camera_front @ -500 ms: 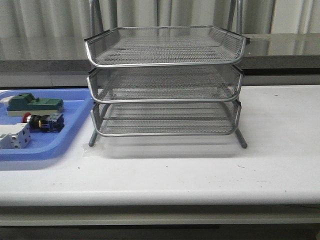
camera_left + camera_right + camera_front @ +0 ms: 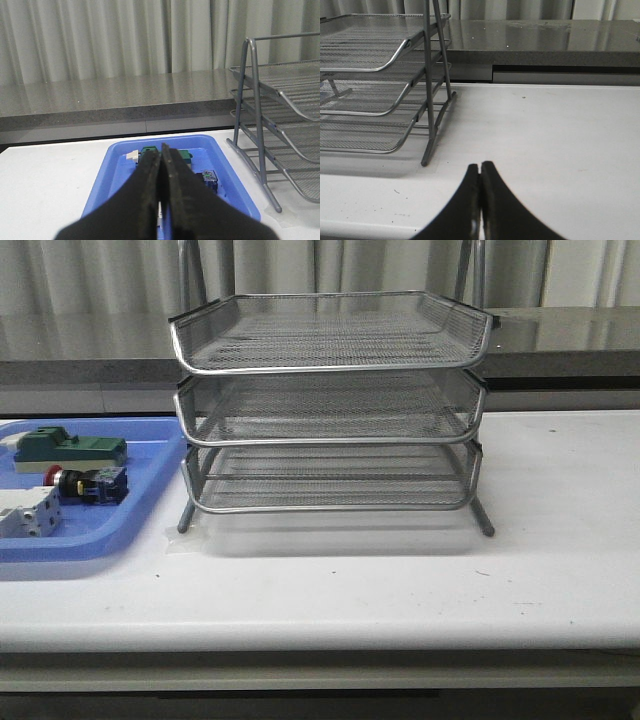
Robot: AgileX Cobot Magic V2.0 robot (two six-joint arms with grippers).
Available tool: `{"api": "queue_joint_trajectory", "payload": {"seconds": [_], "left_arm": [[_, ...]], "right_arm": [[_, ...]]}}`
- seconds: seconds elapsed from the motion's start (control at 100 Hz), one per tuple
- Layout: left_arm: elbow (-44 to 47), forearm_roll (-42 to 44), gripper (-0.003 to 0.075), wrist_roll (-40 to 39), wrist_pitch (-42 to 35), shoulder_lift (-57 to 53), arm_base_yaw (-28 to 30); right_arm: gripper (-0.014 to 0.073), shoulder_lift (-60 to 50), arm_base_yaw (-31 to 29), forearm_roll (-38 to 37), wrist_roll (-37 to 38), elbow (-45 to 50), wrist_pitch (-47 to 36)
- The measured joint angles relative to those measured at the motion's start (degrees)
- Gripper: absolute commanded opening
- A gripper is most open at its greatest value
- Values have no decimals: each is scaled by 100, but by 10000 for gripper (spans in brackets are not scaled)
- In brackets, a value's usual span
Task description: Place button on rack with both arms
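Note:
The button [image 2: 88,483], with a red head and blue-black rear block, lies in the blue tray [image 2: 100,540] at the left of the table; its rear block shows in the left wrist view [image 2: 209,179]. The silver wire-mesh rack [image 2: 330,405] stands at the table's middle, its three tiers holding nothing, and it also shows in the left wrist view [image 2: 280,130] and the right wrist view [image 2: 380,75]. My left gripper [image 2: 160,150] is shut and empty, held back in front of the tray and pointing level toward it. My right gripper [image 2: 480,166] is shut and empty held back in front of the table, pointing level toward the bare table right of the rack. Neither arm shows in the front view.
The blue tray also holds a green block part [image 2: 68,449] and a white-grey terminal block [image 2: 28,513]. A grey counter ledge [image 2: 560,340] and curtains run behind the table. The white table [image 2: 540,540] spreads to the right of the rack.

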Motion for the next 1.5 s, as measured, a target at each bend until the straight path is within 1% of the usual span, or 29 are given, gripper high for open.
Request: {"api": "queue_joint_trajectory", "payload": {"seconds": [0.24, 0.44, 0.5, 0.6, 0.78, 0.95, 1.24, 1.36, 1.5], "left_arm": [[0, 0, -20, 0, 0, 0, 0], [0, 0, -20, 0, 0, 0, 0], [0, 0, -20, 0, 0, 0, 0], [0, 0, -20, 0, 0, 0, 0], [0, 0, -20, 0, 0, 0, 0], [0, 0, -20, 0, 0, 0, 0], [0, 0, -20, 0, 0, 0, 0], [0, 0, -20, 0, 0, 0, 0], [0, 0, -20, 0, 0, 0, 0]], "right_arm": [[-57, 0, 0, 0, 0, 0, -40], [-57, 0, 0, 0, 0, 0, -542], [-57, 0, 0, 0, 0, 0, -568], [-57, 0, 0, 0, 0, -202, -331], [-57, 213, 0, 0, 0, -1093, 584], [-57, 1064, 0, 47, 0, -1997, 1345], [-57, 3026, 0, 695, 0, -3388, 2469], [-57, 3821, 0, 970, 0, -3729, 2599], [-57, 4511, 0, 1451, 0, -3796, 2573]]}}
